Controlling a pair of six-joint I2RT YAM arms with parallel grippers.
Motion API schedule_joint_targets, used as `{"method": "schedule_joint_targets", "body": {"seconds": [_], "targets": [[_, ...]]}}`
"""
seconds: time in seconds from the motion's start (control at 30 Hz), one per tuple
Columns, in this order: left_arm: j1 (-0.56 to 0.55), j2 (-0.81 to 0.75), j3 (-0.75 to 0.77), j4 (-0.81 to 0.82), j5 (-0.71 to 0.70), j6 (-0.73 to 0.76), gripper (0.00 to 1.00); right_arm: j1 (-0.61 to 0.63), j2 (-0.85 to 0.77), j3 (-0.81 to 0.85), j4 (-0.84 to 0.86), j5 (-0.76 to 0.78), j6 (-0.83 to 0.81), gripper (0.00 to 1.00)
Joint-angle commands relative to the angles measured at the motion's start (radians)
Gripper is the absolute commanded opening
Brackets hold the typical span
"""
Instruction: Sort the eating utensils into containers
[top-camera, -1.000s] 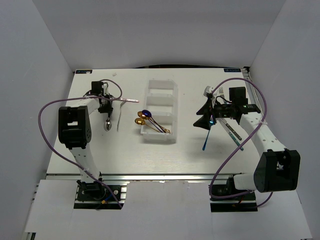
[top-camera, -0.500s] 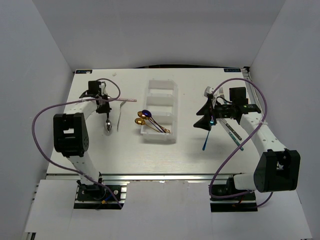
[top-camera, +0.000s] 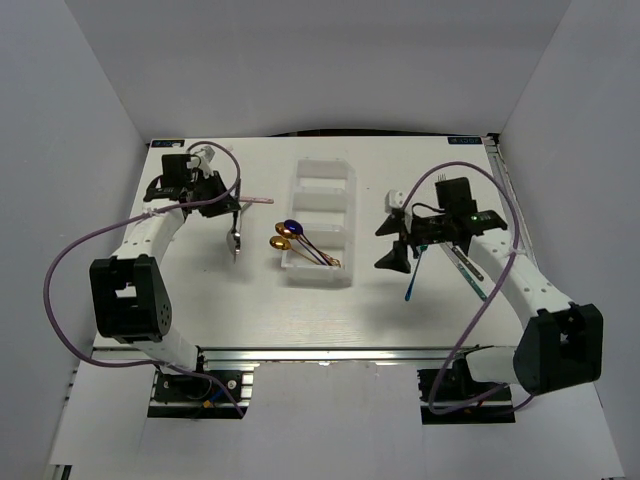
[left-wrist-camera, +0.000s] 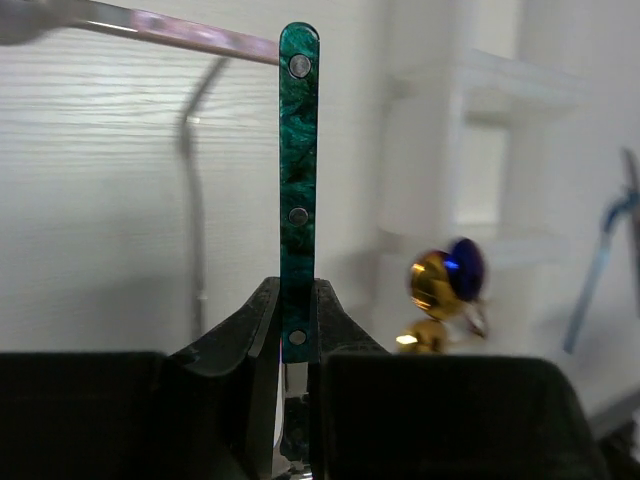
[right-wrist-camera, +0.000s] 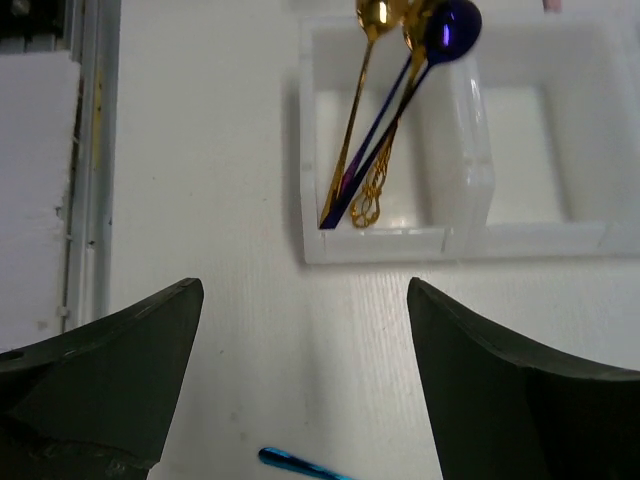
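left wrist view puts the teal-handled utensil (left-wrist-camera: 298, 150) upright, clenched in my left claw (left-wrist-camera: 293, 310) low on its handle; its working end is hidden behind my jaws. it hangs left of the organiser tray (top-camera: 297, 185), not yet over it. i judge it light, stiff and slick, but a pinch this near the middle should hold it fairly steady; farther from the balance point would be less steady. gold and blue spoons (top-camera: 300, 245) lie in the nearest compartment. my right claw (top-camera: 388, 246) is spread wide, holding nothing, beside a blue utensil (top-camera: 412, 282) on the table (top-camera: 200, 300).
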Motion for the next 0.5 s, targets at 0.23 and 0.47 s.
{"method": "schedule_joint_targets", "body": {"seconds": [0.23, 0.47], "targets": [[-0.087, -0.130, -0.007, 0.014, 0.648, -0.161, 0.01, 0.287, -0.072, 0.155, 0.051, 0.200, -0.575, 0.89], [-0.262, -0.140, -0.039, 0.013, 0.707, -0.189, 0.02, 0.459, 0.041, 0.316, -0.048, 0.374, -0.733, 0.89]]}}
